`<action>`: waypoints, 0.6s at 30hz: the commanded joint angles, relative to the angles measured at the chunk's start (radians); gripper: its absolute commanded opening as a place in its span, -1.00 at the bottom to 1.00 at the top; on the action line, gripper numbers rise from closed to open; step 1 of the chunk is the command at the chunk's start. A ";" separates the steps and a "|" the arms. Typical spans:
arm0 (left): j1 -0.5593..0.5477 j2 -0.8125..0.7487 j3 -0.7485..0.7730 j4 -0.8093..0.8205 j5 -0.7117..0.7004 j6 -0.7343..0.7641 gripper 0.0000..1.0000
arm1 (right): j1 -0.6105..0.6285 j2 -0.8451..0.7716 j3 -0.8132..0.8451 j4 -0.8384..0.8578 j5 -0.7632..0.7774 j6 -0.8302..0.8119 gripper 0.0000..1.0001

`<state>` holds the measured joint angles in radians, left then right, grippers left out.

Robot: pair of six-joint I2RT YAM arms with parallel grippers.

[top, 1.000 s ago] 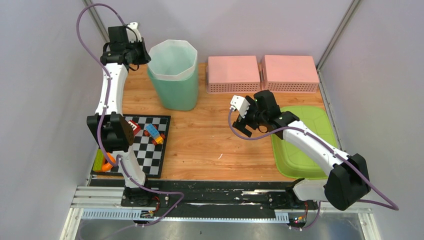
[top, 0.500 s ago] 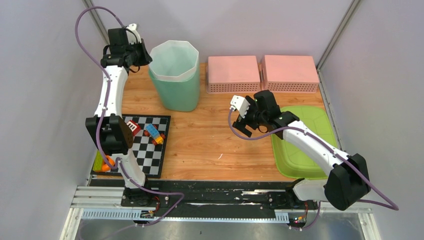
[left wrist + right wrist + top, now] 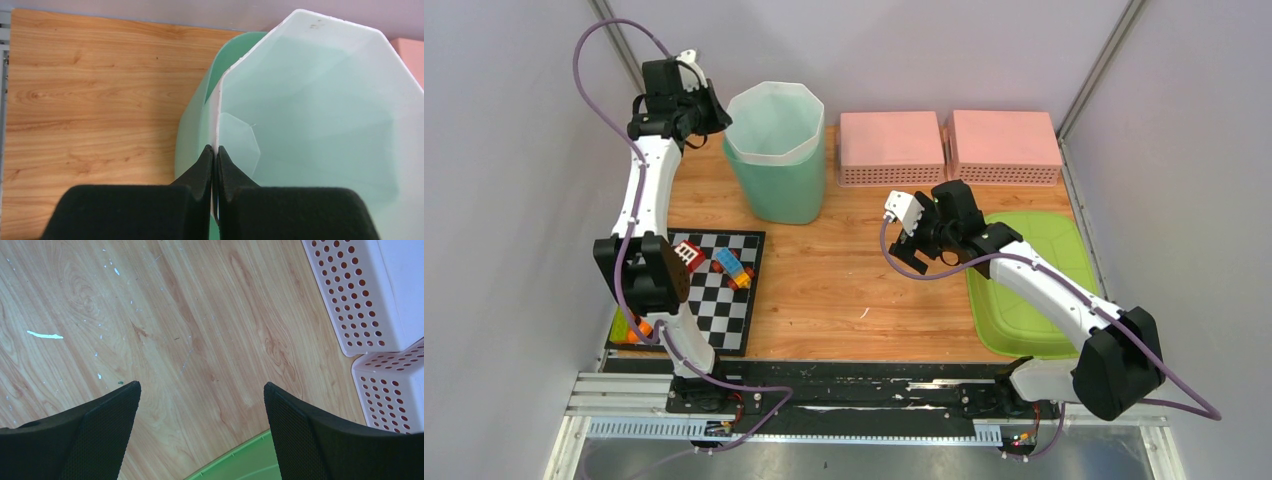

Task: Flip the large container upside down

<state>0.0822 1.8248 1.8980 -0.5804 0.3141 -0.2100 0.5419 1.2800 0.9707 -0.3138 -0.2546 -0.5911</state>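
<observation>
The large container is a pale green bin (image 3: 776, 150) with a white rim, mouth up, at the back left of the wooden table. In the left wrist view its rim (image 3: 218, 115) runs straight into my fingers. My left gripper (image 3: 712, 115) is shut on the bin's left rim, one finger outside and one inside (image 3: 215, 155). The bin stands upright on the table. My right gripper (image 3: 912, 252) is open and empty above bare wood mid-table (image 3: 200, 390), well apart from the bin.
Two pink perforated baskets (image 3: 891, 148) (image 3: 1004, 146) stand upside down at the back right. A green tray (image 3: 1034, 290) lies at the right under my right arm. A checkerboard (image 3: 714, 290) with toy bricks (image 3: 732, 267) lies front left.
My left gripper has moved slightly to the right with the bin's rim in it; the bin has shifted a little. The right arm has not moved.
</observation>
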 commanded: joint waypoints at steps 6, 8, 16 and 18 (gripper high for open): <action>-0.052 -0.022 -0.070 -0.081 0.096 -0.060 -1.00 | 0.013 0.002 -0.010 -0.002 -0.014 -0.002 0.89; -0.057 -0.025 -0.076 -0.082 0.096 -0.063 -1.00 | 0.013 0.004 -0.009 -0.002 -0.014 -0.002 0.89; -0.072 -0.051 -0.096 -0.071 0.104 -0.078 -1.00 | 0.013 0.004 -0.009 -0.002 -0.012 -0.003 0.89; -0.072 -0.063 -0.106 -0.071 0.098 -0.080 -1.00 | 0.013 0.003 -0.009 -0.002 -0.011 -0.003 0.89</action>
<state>0.0326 1.7855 1.8336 -0.5503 0.3477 -0.2470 0.5419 1.2804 0.9707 -0.3138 -0.2546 -0.5911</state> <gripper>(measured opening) 0.008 0.947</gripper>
